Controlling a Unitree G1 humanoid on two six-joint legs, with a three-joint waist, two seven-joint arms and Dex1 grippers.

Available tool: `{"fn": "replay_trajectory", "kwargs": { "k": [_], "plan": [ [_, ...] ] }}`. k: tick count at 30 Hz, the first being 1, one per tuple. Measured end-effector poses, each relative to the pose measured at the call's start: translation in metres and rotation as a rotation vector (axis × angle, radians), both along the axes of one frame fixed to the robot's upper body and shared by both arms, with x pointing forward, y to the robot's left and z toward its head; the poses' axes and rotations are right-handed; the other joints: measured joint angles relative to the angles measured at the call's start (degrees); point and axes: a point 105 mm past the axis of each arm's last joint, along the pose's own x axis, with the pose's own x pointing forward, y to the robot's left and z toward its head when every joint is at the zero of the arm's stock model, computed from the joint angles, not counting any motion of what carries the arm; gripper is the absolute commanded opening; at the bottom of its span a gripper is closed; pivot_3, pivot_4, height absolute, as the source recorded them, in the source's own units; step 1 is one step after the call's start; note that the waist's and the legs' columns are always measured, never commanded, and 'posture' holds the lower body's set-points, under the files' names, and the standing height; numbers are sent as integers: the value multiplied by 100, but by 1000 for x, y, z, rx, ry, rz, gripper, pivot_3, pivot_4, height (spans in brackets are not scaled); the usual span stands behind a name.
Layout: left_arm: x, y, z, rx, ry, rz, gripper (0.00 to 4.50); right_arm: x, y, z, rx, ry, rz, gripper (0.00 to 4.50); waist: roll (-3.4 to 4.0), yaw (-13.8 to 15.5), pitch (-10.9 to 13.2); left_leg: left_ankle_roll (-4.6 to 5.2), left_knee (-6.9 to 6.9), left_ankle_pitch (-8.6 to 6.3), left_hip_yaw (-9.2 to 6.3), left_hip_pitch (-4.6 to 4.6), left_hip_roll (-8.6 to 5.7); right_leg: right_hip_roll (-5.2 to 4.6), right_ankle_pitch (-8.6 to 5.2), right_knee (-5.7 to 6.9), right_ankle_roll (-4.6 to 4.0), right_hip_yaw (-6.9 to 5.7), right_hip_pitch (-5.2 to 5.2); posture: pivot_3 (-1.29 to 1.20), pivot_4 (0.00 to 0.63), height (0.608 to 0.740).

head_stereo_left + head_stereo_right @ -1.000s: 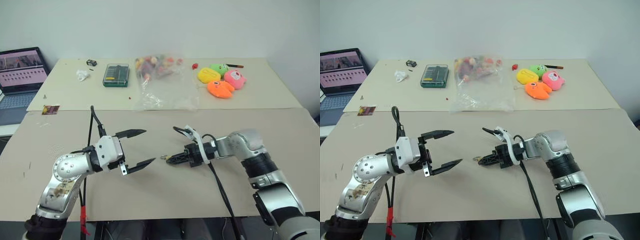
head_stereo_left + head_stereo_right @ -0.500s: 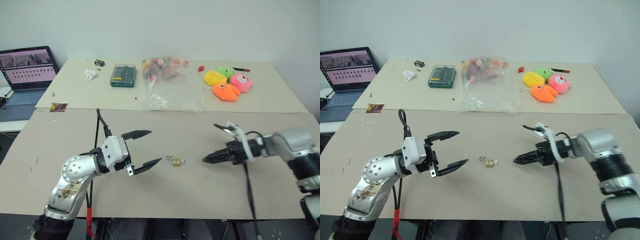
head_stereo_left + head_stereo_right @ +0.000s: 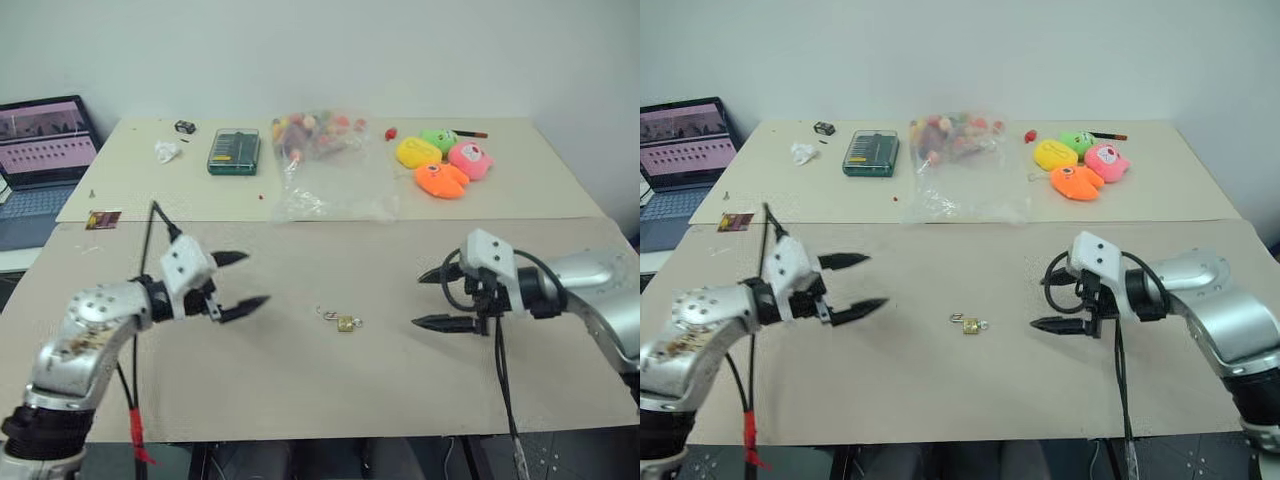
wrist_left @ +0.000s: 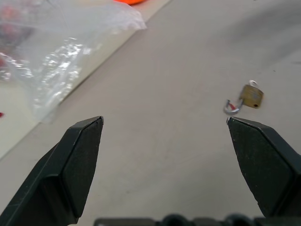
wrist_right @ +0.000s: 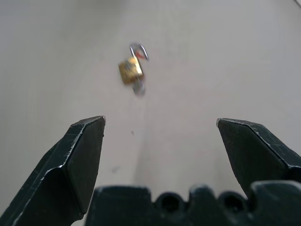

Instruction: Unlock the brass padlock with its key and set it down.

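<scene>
The brass padlock (image 3: 347, 323) lies on the beige table (image 3: 320, 390) midway between my two grippers, touched by neither. A thin silvery loop (image 3: 325, 314) sticks out of its end towards my left gripper. A small silvery piece (image 5: 138, 88), apparently the key, sticks out of the other end. My left gripper (image 3: 252, 280) hovers open to the padlock's left, and its wrist view shows the padlock (image 4: 251, 95) beyond one fingertip. My right gripper (image 3: 418, 300) is open to the padlock's right, pointing at it, with the padlock (image 5: 130, 70) ahead of its spread fingers.
At the back of the table lie a clear plastic bag (image 3: 325, 160) of small colourful items, a green case (image 3: 232, 150) and several plush toys (image 3: 440, 160). A laptop (image 3: 40, 150) stands at the far left. A small card (image 3: 101, 219) lies at the left edge.
My right gripper opened, left the padlock on the table and drew back to the right, rising and rolling. My left gripper moved away to the left.
</scene>
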Motion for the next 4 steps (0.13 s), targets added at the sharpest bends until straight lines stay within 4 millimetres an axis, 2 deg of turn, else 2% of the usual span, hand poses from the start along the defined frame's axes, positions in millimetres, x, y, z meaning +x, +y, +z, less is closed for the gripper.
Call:
{"fn": "replay_trajectory", "kwargs": {
  "k": [4],
  "plan": [
    [8, -8, -1, 2, 11, -28, 4500, 6, -1, -7, 24, -19, -32, 4474, -1, 61, 1, -2, -1, 1, 1, 0, -5, -1, 0, 0, -1, -3, -2, 0, 150, 740]
  ]
}}
